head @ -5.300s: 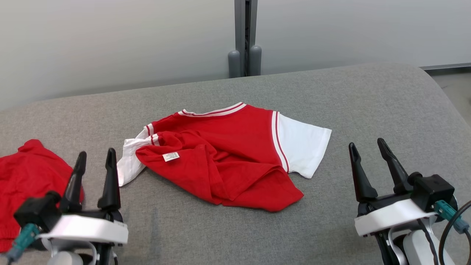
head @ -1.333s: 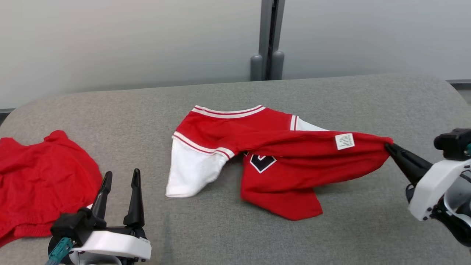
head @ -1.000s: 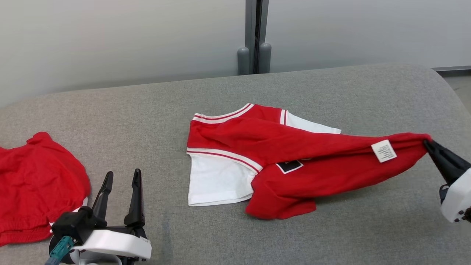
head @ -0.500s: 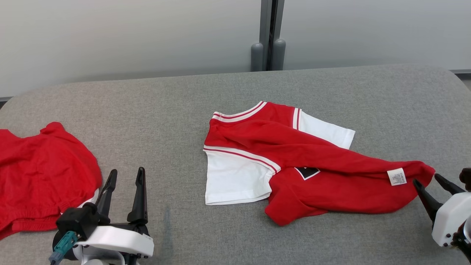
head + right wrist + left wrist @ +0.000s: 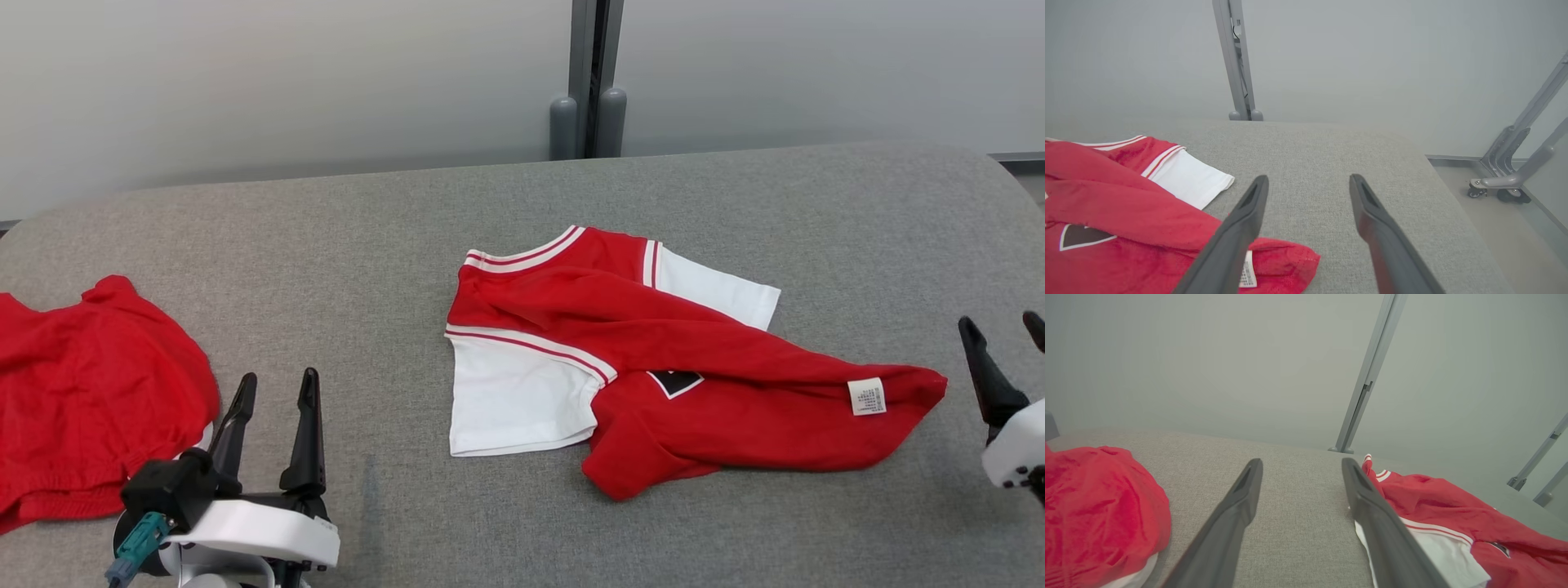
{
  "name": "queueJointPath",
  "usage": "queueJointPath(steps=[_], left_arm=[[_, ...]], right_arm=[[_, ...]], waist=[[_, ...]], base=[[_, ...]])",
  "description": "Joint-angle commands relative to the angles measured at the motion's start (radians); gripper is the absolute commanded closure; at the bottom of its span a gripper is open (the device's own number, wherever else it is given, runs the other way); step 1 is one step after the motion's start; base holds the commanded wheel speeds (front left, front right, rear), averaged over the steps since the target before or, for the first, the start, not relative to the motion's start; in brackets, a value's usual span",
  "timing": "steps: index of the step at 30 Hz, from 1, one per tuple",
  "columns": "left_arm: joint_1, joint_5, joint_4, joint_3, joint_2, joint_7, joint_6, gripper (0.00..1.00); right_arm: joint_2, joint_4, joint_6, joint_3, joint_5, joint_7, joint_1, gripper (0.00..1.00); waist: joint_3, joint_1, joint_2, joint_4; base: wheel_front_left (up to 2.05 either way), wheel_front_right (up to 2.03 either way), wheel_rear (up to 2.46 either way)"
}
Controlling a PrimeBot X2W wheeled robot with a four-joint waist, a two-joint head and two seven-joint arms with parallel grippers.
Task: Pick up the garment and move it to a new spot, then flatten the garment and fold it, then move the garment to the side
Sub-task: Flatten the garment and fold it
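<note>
The right gripper [image 5: 1000,320] stands at the right edge of the head view with its two dark fingers spread wide, and it holds nothing. It is just beside the stretched-out red corner of the jersey [image 5: 694,384], with a small strip of bare cloth surface between them. The left gripper [image 5: 278,376] is also wide open and empty, low at the front left, and it touches no fabric. The jersey, red with white sleeves, lies crumpled in the middle of the grey padded table [image 5: 408,229]. One white sleeve [image 5: 514,392] is flat toward the front and the other sleeve [image 5: 710,286] is partly covered by a red fold. A white care label [image 5: 867,396] shows near the right corner, and part of a black emblem [image 5: 676,380] shows under the fold. A second red garment [image 5: 90,392] lies at the left, near the left gripper. A grey metal post [image 5: 588,82] stands behind the table.
</note>
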Motion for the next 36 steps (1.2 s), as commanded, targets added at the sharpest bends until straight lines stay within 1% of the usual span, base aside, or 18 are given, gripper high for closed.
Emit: queueJointPath(steps=[1, 5, 9, 13, 16, 19, 21, 24, 29, 36], left_arm=[[-0.008, -0.002, -0.005, 0.002, 0.006, -0.003, 0.003, 0.00], [-0.010, -0.004, -0.010, -0.003, 0.005, -0.003, 0.005, 0.00], [-0.008, -0.005, -0.015, -0.007, 0.005, -0.003, 0.010, 0.00], [0.000, -0.008, -0.021, -0.007, 0.004, -0.003, 0.013, 0.00], [0.003, -0.006, -0.035, -0.007, 0.004, -0.003, 0.013, 0.00], [0.013, -0.006, -0.050, -0.004, 0.002, -0.003, 0.013, 0.00], [0.019, -0.006, -0.057, -0.002, 0.002, -0.003, 0.016, 0.00], [0.028, 0.000, -0.067, -0.001, 0.001, -0.003, 0.020, 0.00], [0.040, 0.021, -0.081, 0.008, 0.000, -0.003, 0.033, 0.00], [0.053, 0.035, -0.084, 0.014, 0.000, -0.003, 0.053, 0.00]], right_arm=[[0.005, -0.007, 0.000, -0.010, -0.007, -0.014, 0.006, 0.00], [0.080, -0.097, 0.000, -0.133, -0.057, -0.077, 0.030, 0.00], [0.170, -0.220, 0.000, -0.235, -0.141, -0.107, 0.077, 0.00], [0.251, -0.338, 0.000, -0.288, -0.205, -0.116, 0.140, 0.00], [0.297, -0.391, 0.000, -0.311, -0.233, -0.120, 0.190, 0.00], [0.339, -0.409, 0.000, -0.313, -0.255, -0.122, 0.234, 0.00], [0.354, -0.404, 0.000, -0.292, -0.264, -0.122, 0.256, 0.00], [0.364, -0.397, 0.000, -0.244, -0.264, -0.122, 0.276, 0.00], [0.378, -0.409, 0.000, -0.195, -0.253, -0.122, 0.278, 0.00], [0.385, -0.416, 0.000, -0.182, -0.248, -0.122, 0.279, 0.00]], waist=[[0.001, 0.0000, -0.0001, -0.001], [0.001, 0.0000, -0.0001, -0.001], [-0.006, 0.0000, -0.0001, 0.004], [-0.021, 0.0000, -0.0001, 0.006], [-0.031, 0.0000, -0.0001, 0.009], [-0.039, 0.0000, -0.0001, 0.012], [-0.041, 0.0000, -0.0001, 0.011], [-0.043, 0.0000, -0.0001, 0.008], [-0.049, 0.0000, -0.0001, 0.001], [-0.058, 0.0000, -0.0001, 0.005]], base=[[0.00, 0.00, 0.00], [0.00, 0.00, 0.00], [0.00, 0.00, 0.00], [0.00, 0.00, 0.00], [0.00, 0.00, 0.00], [0.00, 0.00, 0.00], [0.00, 0.00, 0.00], [0.00, 0.00, 0.00], [0.00, 0.00, 0.00], [0.00, 0.00, 0.00]])
